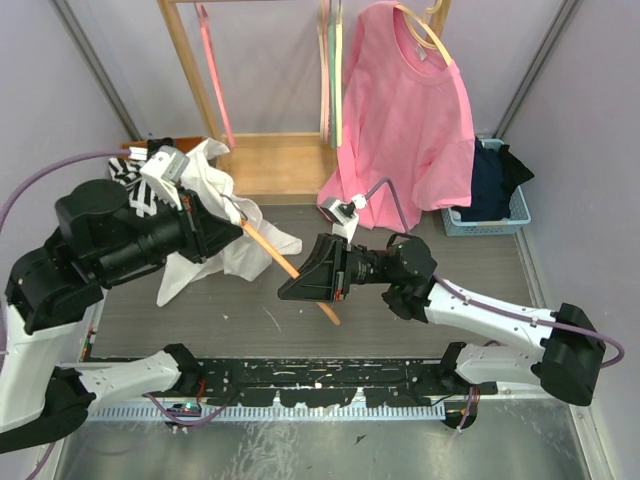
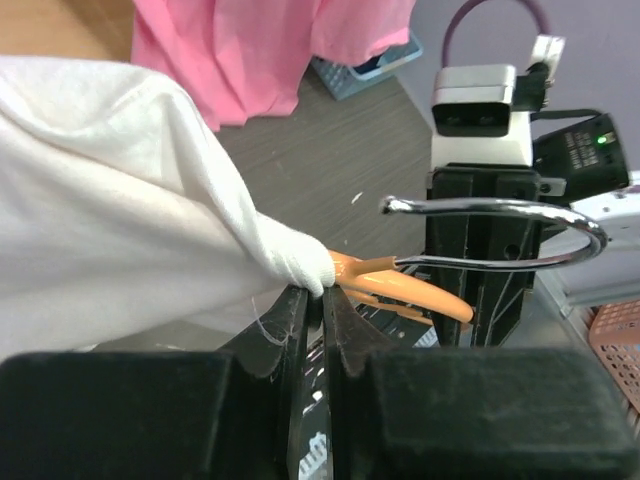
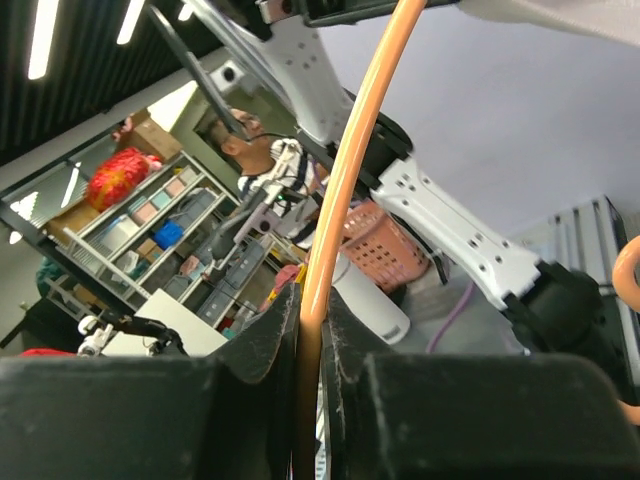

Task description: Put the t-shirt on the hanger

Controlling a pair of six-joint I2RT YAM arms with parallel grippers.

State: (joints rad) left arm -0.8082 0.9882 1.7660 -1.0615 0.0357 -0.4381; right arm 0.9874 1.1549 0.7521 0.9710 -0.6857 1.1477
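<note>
The white t-shirt (image 1: 215, 195) hangs bunched at the left, draped over one end of the orange hanger (image 1: 285, 265). The hanger slants from the shirt down to the table centre. My left gripper (image 1: 236, 216) is shut on a fold of the t-shirt (image 2: 130, 210) at its edge, right beside the hanger's orange neck (image 2: 400, 285) and silver hook (image 2: 500, 208). My right gripper (image 1: 296, 284) is shut on the hanger's thin orange bar (image 3: 330, 230), which runs up between the fingers (image 3: 275, 330). The hanger's far end is hidden inside the shirt.
A pink t-shirt (image 1: 410, 110) hangs on a cream hanger on the wooden rack (image 1: 270, 165) at the back. Pink (image 1: 215, 80) and green (image 1: 328, 70) hangers hang there too. A blue basket (image 1: 520, 212) of dark clothes stands at the right; striped cloth (image 1: 128, 172) lies at the far left.
</note>
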